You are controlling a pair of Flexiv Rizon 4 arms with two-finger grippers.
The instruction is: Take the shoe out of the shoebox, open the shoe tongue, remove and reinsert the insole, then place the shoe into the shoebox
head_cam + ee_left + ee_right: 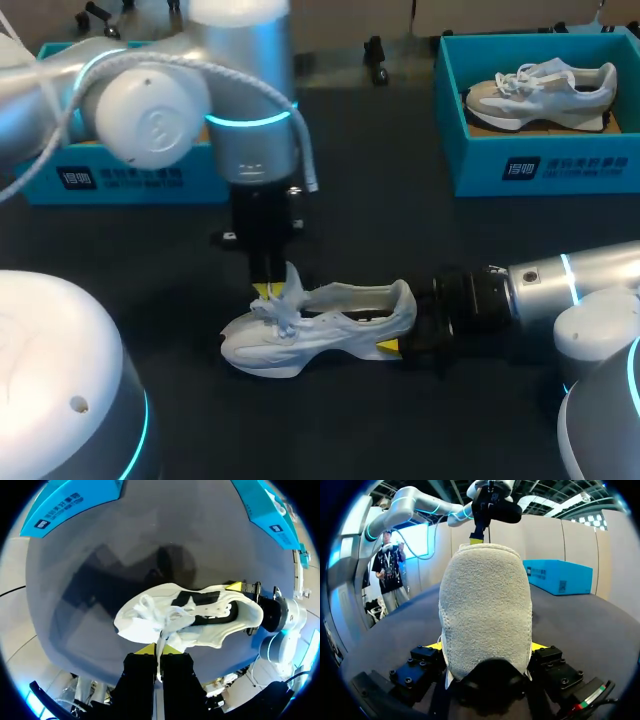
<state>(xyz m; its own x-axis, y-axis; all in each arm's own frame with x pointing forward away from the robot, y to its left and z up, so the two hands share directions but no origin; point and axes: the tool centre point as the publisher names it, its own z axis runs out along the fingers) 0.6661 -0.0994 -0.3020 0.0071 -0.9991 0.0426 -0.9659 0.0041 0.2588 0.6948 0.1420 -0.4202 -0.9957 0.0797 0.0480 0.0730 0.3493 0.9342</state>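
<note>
The dark table [400,240] carries two teal shoeboxes. The right shoebox [545,165] holds a grey sneaker [540,95] and has a dark label with white print on its side. The left shoebox [60,185], well apart from it, bears a similar one.

The white shoe [320,325] sits upright on its sole, well apart from the right shoebox and nearer the robot.

The right gripper [395,345] clamps its heel. The left gripper [158,649] pinches a thin white strip at the laces; whether it is lace or tongue is unclear.

The shoe looks light, with a firm heel and floppy upper, so take the tongue by its top edge.
</note>
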